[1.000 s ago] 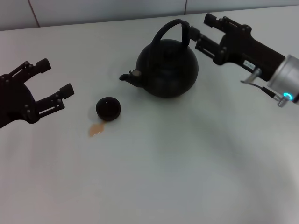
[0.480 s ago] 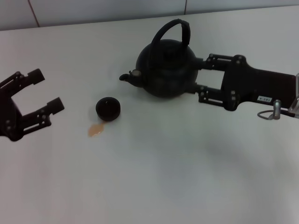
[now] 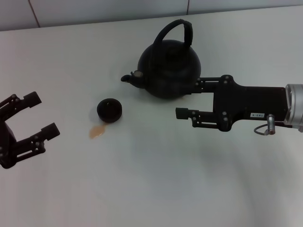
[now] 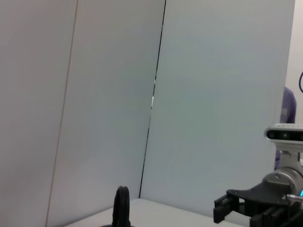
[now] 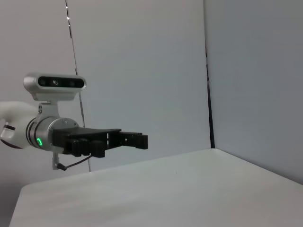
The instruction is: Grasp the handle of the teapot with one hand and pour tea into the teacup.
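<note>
- Since the earlier head frames, the right gripper (image 3: 188,98) has dropped from beside the handle to a lower spot at the centre right of the frame, and its fingers now point toward the left side of the picture.
- Its two black fingers stand well apart, one (image 3: 203,82) just beside the lower right flank of the pot, the other (image 3: 187,113) out over bare table below it; nothing sits between them.
- Over the same span the left gripper (image 3: 41,113) has slid down toward the lower left corner; it is spread wide and holds nothing.
- The large round matte-black teapot (image 3: 169,70) stands upright in the upper middle of the head view, with its short curved spout (image 3: 130,78) pointing left.
- Its tall black arched handle (image 3: 176,30) rises free above the lid, well apart from both grippers.
- The tiny round black handleless teacup (image 3: 110,110) sits left of centre, below and to the left of the spout.
- A small amber-brown puddle of tea (image 3: 97,131) lies on the white table (image 3: 151,189) just below and left of the cup.
- In the left wrist view, only the top of the handle arch shows at the bottom edge, with the right gripper at the lower right.
</note>
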You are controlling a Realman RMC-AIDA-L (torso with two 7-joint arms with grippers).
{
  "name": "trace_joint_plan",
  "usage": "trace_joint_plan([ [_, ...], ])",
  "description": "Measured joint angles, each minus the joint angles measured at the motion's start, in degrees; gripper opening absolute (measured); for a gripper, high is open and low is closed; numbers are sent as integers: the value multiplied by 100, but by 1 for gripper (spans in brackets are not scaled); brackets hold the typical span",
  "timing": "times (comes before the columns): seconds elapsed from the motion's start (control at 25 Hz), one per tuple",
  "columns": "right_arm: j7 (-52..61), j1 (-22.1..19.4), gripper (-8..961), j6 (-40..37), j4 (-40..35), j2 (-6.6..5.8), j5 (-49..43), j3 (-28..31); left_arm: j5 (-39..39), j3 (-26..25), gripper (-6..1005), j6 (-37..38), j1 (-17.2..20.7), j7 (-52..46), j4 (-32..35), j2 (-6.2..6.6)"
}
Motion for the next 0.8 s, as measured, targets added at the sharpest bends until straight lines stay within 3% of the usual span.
trace_joint_plan([
  [0.8, -3, 62, 584, 57, -11, 143, -30, -27, 183, 2, 859, -27, -72, 39, 9, -2],
])
